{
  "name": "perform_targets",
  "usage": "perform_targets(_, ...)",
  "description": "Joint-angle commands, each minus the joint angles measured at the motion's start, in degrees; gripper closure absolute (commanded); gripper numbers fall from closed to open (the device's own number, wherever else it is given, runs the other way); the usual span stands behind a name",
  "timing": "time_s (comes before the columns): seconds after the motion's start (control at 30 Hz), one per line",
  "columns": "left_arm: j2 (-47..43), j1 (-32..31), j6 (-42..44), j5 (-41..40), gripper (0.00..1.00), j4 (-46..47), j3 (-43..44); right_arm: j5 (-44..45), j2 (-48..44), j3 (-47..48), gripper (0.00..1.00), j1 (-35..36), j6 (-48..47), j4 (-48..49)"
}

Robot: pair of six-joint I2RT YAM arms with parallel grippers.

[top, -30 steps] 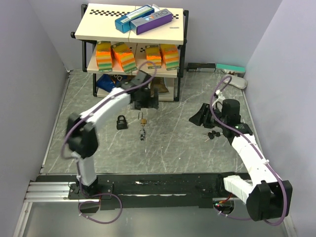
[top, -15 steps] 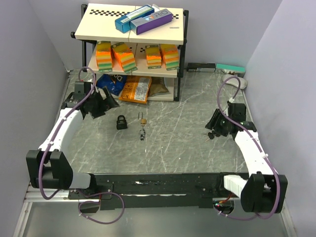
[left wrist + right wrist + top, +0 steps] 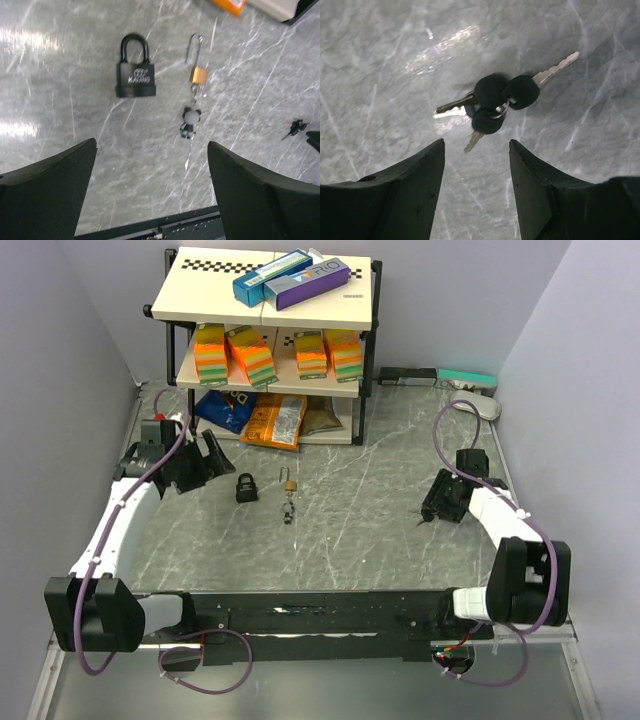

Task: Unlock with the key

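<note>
Black padlock (image 3: pixel 135 75), stamped KADING in pale letters, lies flat on the grey marbled counter (image 3: pixel 360 540) with its shackle shut. Just right of it we see a small brass padlock (image 3: pixel 198 75), shackle swung open, with a grey bear charm (image 3: pixel 189 122) chained to its near end. Our left jaws are spread wide to the left of both locks, holding nothing. The black-headed keys (image 3: pixel 495 100) lie well apart towards the right wall, just beyond our spread right jaws. Bare counter separates locks and keys. The far rack (image 3: pixel 205 290) carries coloured boxes whose print we cannot read.
</note>
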Motion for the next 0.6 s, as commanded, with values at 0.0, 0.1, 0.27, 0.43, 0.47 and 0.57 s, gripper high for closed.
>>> perform_targets(0.0,-2.8,0.3,0.0,0.7,0.04,-0.7,-2.9,2.5,3.0,1.5,0.39,-0.9,-1.3,3.0)
perform_targets(0.1,-5.2,0.3,-1.7,1.3,0.04,0.1,-5.2,2.3,3.7,1.5,0.40,-0.8,-3.1,4.4)
perform_targets(0.27,-8.1,0.3,-2.5,1.5,0.04,-0.2,-7.8,2.6,3.2,5.6,0.41,0.7,-13.2,3.8)
perform_targets(0.43,-8.5,0.3,-3.2,1.4,0.04,0.7,-9.1,5.2,5.6,7.7,0.42,4.6,-18.4,1.3)
perform_targets(0.47,-8.2,0.3,-3.3,1.6,0.04,0.7,-9.0,8.7,6.7,8.0,0.42,8.3,-19.2,0.7)
perform_targets(0.57,-7.4,0.3,-3.1,1.5,0.04,0.9,-8.2,16.9,10.1,9.4,0.41,13.2,-21.0,-1.1)
